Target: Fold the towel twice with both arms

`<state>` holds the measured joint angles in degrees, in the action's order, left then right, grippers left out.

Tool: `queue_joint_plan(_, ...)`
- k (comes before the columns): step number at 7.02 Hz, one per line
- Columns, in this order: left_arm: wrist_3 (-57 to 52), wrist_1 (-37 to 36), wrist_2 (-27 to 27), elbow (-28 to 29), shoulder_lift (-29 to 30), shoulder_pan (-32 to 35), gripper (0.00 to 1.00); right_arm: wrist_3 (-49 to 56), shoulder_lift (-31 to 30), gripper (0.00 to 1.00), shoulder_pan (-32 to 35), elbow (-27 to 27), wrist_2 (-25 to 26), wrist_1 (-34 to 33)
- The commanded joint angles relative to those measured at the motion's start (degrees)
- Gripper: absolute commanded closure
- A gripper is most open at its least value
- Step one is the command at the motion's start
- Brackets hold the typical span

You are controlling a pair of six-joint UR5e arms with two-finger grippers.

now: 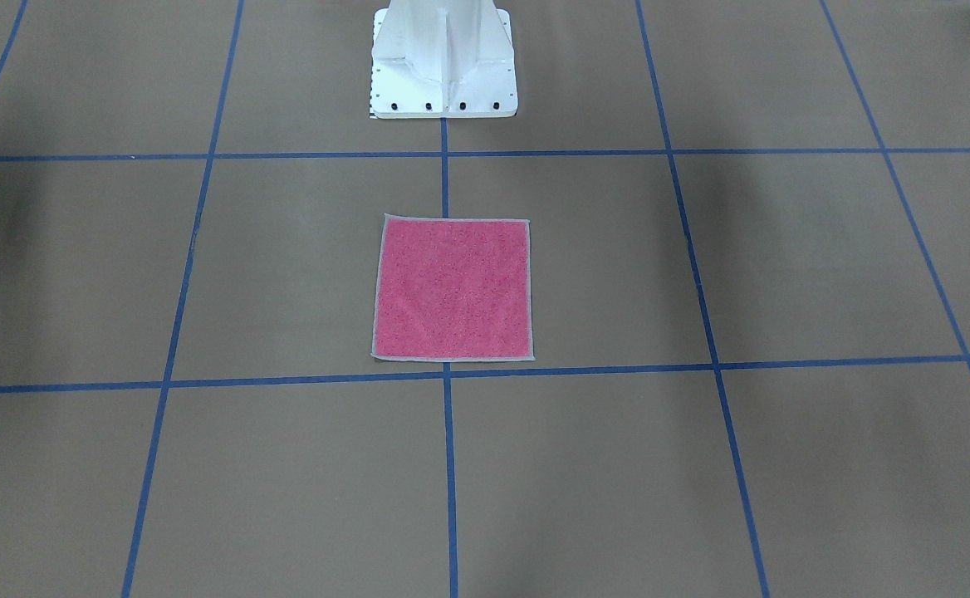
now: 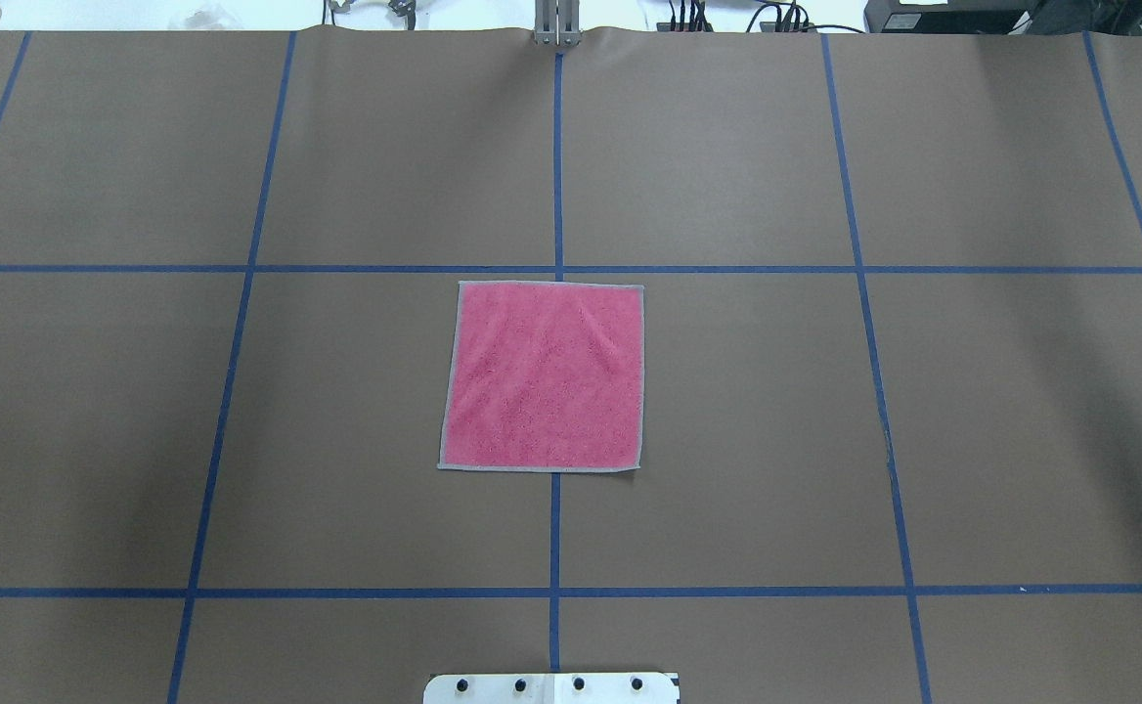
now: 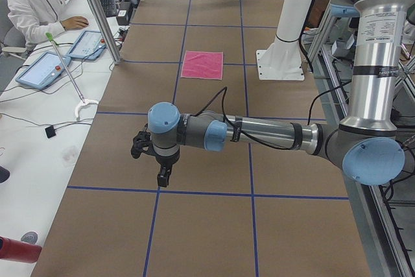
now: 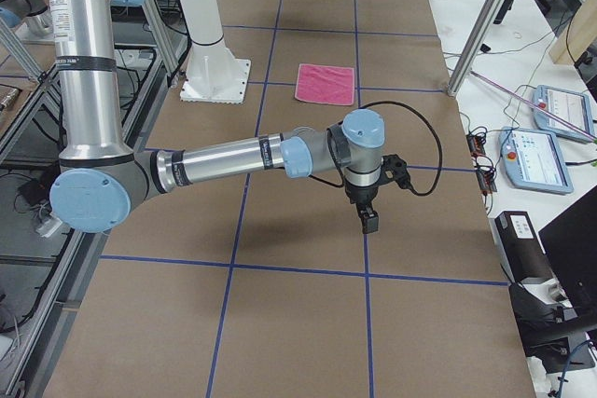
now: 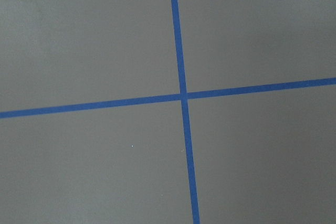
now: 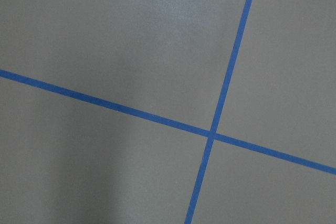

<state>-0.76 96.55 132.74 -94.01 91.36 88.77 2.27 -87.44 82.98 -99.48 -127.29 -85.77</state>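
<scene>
- Front-facing: The towel (image 1: 452, 288) lies flat and fully spread, pink face up, on the desk (image 1: 701, 465) in front of the white pedestal (image 1: 443, 62). No fold is made; both are left to do.
- Overhead: The towel (image 2: 544, 376) straddles the centre strip of blue tape (image 2: 557, 176), with no arm in frame.
- Left side: The left end effector (image 3: 163, 178) hangs over the desk, well apart from the towel (image 3: 202, 65). Whether it is open or closed cannot be told.
- Right side: The right end effector (image 4: 369, 222) points down, likewise well apart from the towel (image 4: 326, 84), its state unclear.
- Wrist cameras: Both show only bare desk and crossing blue tape.
</scene>
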Motion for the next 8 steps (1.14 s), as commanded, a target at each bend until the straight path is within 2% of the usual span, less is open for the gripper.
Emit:
queue_joint_plan(1,-0.4,7.8,0.1,1.3,0.2,0.0,0.0,0.0,-0.3,0.0,0.1,0.1,0.0,2.2)
queue_joint_plan(3,-0.1,17.6,0.3,3.0,-0.4,0.0,0.0,-1.6,0.6,0.0,-0.2,-0.9,0.0,2.5)
queue_joint_plan(4,0.2,21.8,0.2,3.6,-0.5,0.0,0.0,-7.9,1.2,0.0,-2.1,-1.4,0.0,4.4)
queue_joint_plan(5,1.4,22.4,0.3,3.3,0.2,-1.4,0.0,-17.5,1.4,0.0,-5.7,-1.6,0.1,9.5)
queue_joint_plan(7,13.1,24.1,0.2,0.2,1.0,-6.7,0.0,-33.9,1.5,0.0,-12.4,-2.3,0.2,19.0)
queue_joint_plan(8,22.6,28.2,0.1,-0.6,1.3,-10.1,0.0,-41.7,1.5,0.0,-15.3,-4.2,0.6,21.1)
